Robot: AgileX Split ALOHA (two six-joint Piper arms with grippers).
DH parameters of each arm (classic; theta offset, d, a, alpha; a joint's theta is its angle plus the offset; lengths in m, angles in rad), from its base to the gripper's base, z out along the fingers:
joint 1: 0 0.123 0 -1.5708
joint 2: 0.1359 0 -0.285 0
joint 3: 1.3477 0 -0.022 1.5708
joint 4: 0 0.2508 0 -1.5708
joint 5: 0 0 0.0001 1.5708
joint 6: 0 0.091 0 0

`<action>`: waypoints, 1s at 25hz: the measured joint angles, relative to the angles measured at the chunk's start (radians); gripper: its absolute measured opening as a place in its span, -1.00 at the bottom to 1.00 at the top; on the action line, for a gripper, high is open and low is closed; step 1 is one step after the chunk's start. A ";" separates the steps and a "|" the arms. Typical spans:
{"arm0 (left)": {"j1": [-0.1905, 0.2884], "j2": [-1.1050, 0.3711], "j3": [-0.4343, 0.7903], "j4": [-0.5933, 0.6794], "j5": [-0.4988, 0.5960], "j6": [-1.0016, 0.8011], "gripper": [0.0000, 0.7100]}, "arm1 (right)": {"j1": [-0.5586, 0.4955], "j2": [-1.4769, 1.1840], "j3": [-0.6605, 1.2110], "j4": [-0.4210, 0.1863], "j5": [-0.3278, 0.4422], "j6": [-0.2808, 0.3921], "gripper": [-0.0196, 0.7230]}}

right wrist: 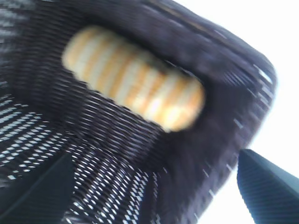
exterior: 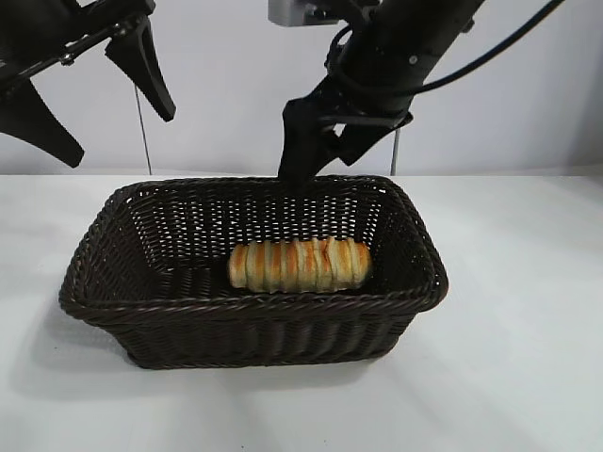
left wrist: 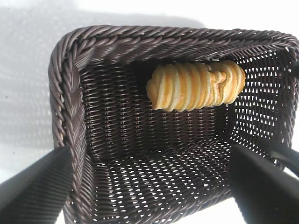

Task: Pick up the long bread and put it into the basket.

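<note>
Already inside the basket, the long bread is seen lying flat on the woven floor.

The loaf is laid lengthwise close to the far long wall of the basket, toward its right half, and is touched by neither arm. The right end effector is held above the far rim near the middle, its fingers spread wide and nothing gripped between them. The left end effector is raised well above the basket's far left corner, its two fingers also set wide apart and empty. The basket is placed on the white bench.
</note>
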 joint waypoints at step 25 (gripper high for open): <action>0.000 0.000 0.000 0.003 -0.006 0.000 0.83 | -0.121 -0.082 -0.002 -0.062 0.153 0.197 0.89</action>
